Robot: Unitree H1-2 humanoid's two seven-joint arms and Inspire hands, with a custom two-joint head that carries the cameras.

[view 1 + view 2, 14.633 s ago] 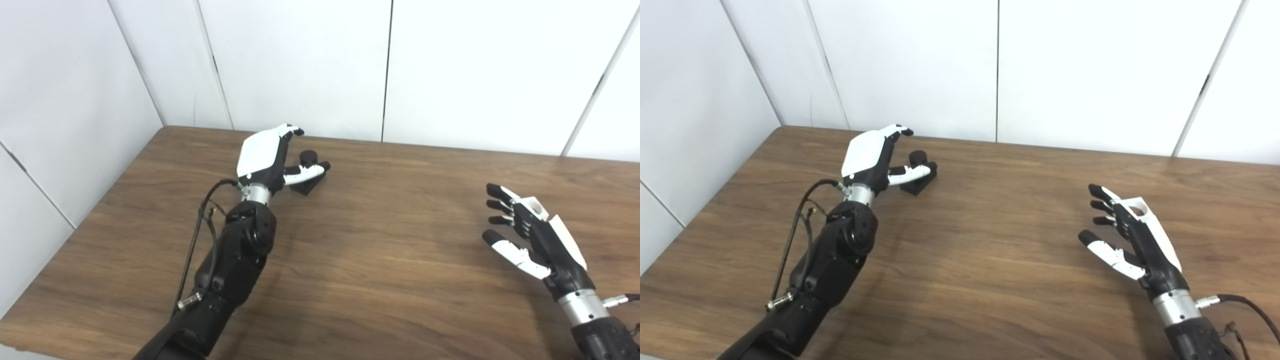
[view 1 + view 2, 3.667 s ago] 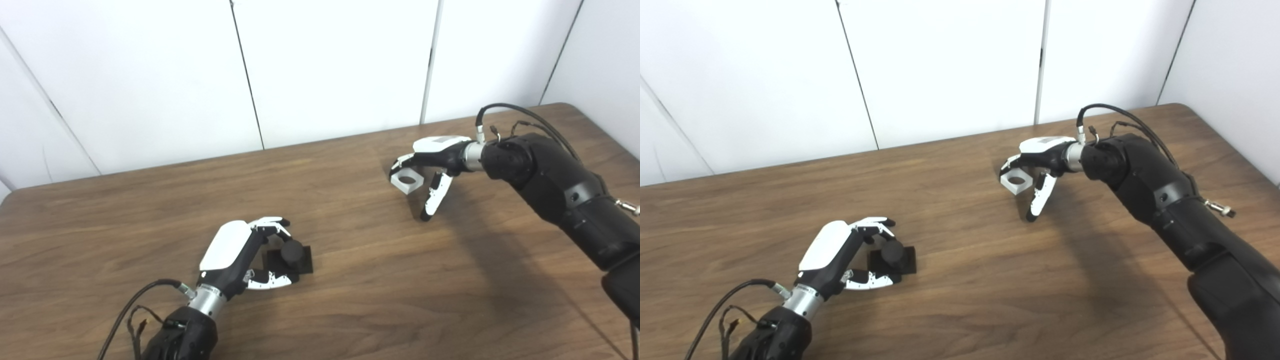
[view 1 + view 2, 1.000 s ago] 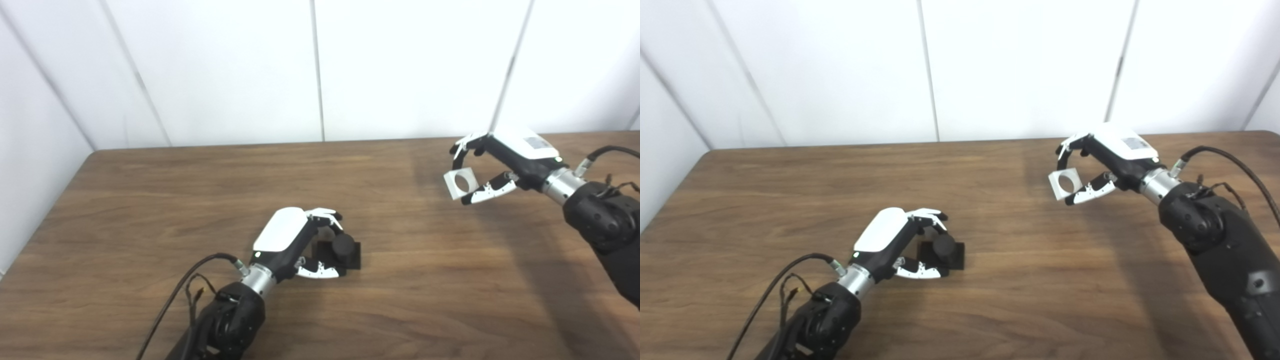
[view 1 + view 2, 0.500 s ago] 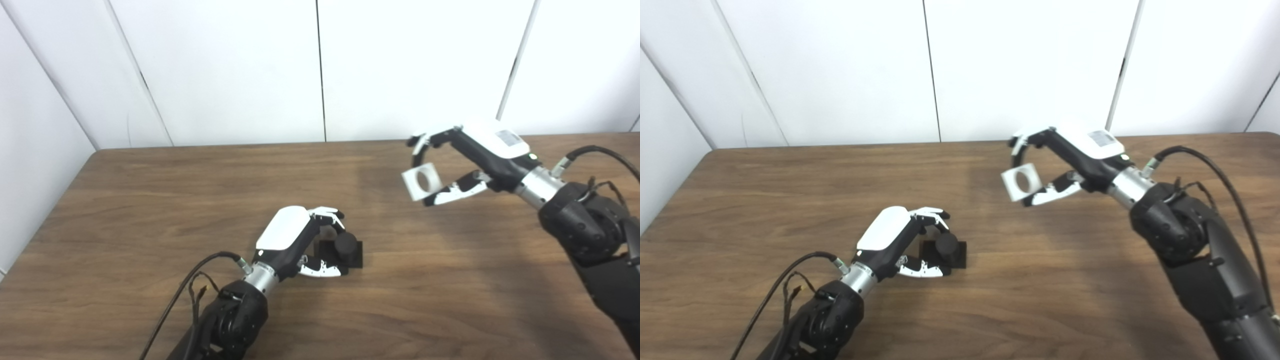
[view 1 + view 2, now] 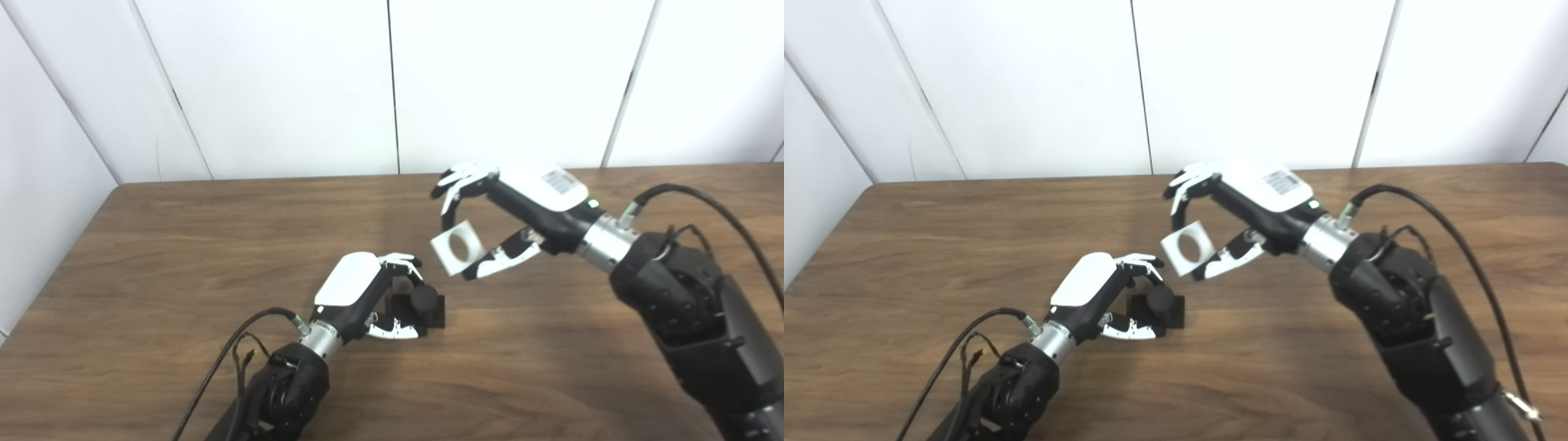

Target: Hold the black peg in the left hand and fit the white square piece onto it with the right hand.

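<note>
The black peg stands upright on its square black base, which rests on the table in the middle. My left hand is shut on the base, fingers at its far side and thumb at its near side. My right hand is shut on the white square piece, a flat block with a round hole. It hangs in the air, tilted, a little above and to the right of the peg and apart from it. In the right eye view the piece sits just up and right of the peg.
The brown wooden table meets white wall panels at its far edge and on the left. Loose cables run along both forearms, one arching over the right arm.
My right hand has carried the white square piece leftward and up toward the peg. My left hand and the peg have moved to the middle of the table.
</note>
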